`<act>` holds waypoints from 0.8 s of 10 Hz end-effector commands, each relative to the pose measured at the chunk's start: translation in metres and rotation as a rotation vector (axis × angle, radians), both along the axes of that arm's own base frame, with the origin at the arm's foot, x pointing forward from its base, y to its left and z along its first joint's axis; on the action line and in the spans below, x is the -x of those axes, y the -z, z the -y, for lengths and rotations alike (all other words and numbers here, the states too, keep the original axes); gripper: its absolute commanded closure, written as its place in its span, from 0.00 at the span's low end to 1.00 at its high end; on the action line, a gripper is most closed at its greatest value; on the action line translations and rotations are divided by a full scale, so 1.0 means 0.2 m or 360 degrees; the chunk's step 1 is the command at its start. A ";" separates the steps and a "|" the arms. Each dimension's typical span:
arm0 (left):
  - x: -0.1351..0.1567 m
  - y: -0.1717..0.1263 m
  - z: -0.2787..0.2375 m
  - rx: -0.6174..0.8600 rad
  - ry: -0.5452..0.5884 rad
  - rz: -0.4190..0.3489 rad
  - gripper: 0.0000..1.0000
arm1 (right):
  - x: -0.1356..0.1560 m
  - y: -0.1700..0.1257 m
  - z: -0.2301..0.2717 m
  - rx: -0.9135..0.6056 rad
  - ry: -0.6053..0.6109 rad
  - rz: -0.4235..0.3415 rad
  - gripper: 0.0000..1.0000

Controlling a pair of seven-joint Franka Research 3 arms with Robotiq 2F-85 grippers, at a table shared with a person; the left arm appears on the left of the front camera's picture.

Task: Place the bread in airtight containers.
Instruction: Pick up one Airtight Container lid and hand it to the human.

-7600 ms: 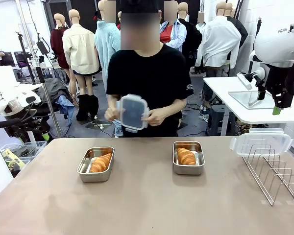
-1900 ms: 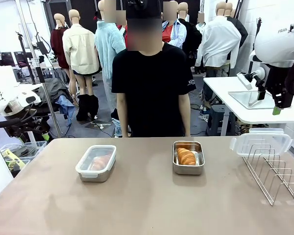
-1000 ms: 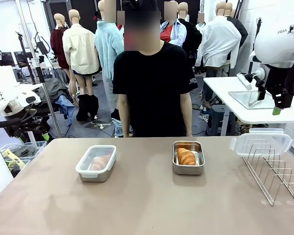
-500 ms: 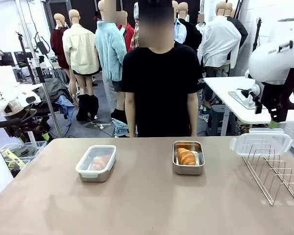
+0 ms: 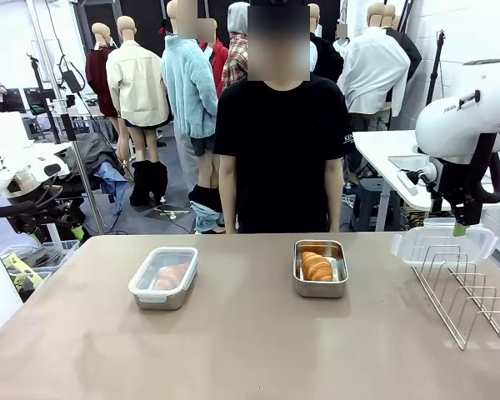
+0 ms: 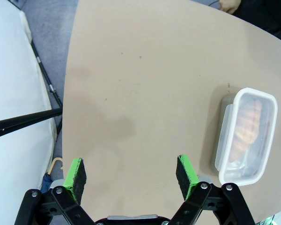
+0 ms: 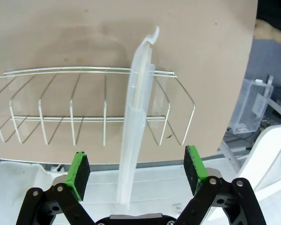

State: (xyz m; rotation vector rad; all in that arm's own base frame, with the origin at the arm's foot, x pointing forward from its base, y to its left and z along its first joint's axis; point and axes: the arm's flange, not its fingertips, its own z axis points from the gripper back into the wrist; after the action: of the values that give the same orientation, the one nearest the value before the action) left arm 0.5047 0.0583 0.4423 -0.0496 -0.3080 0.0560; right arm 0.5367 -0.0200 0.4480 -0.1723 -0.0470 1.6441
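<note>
The left steel tin (image 5: 162, 278) holds a croissant under a clear lid. From the left wrist it lies at the right (image 6: 246, 136), and my left gripper (image 6: 131, 172) hangs open above bare table beside it. An uncovered tin (image 5: 321, 268) with a golden croissant (image 5: 317, 266) sits right of centre. A second clear lid (image 5: 444, 243) stands on edge in the wire rack (image 5: 468, 294). My right gripper (image 5: 459, 227) hovers just above that lid. From the right wrist, its open fingers straddle the lid (image 7: 136, 122) from above, apart from it (image 7: 136, 171).
A person in a black shirt (image 5: 279, 150) stands at the far edge behind the open tin, arms down. The wire rack (image 7: 84, 108) takes up the right end of the table. A white side table (image 5: 400, 158) stands behind the right arm.
The person set a lid on the left tin and stepped right. Over the last second my right arm has dropped toward the lid in the rack.
</note>
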 end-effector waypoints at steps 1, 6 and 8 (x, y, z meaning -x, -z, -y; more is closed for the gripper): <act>0.00 -0.01 0.00 -0.0027 -0.0029 -0.0020 0.00 | -0.08 0.05 0.00 -0.0003 0.0024 0.0014 0.00; 0.00 -0.01 0.00 -0.0027 -0.0029 -0.0020 0.00 | -0.14 0.11 -0.01 0.0032 0.0043 0.0061 0.20; 0.00 -0.01 0.00 -0.0027 -0.0029 -0.0020 0.00 | -0.14 0.11 -0.01 0.0049 0.0039 0.0038 0.60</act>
State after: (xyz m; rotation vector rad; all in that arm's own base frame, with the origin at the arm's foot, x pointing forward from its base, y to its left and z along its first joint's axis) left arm 0.5047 0.0583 0.4423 -0.0496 -0.3080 0.0560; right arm 0.5612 -0.0187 0.4264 -0.2002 -0.0651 1.6313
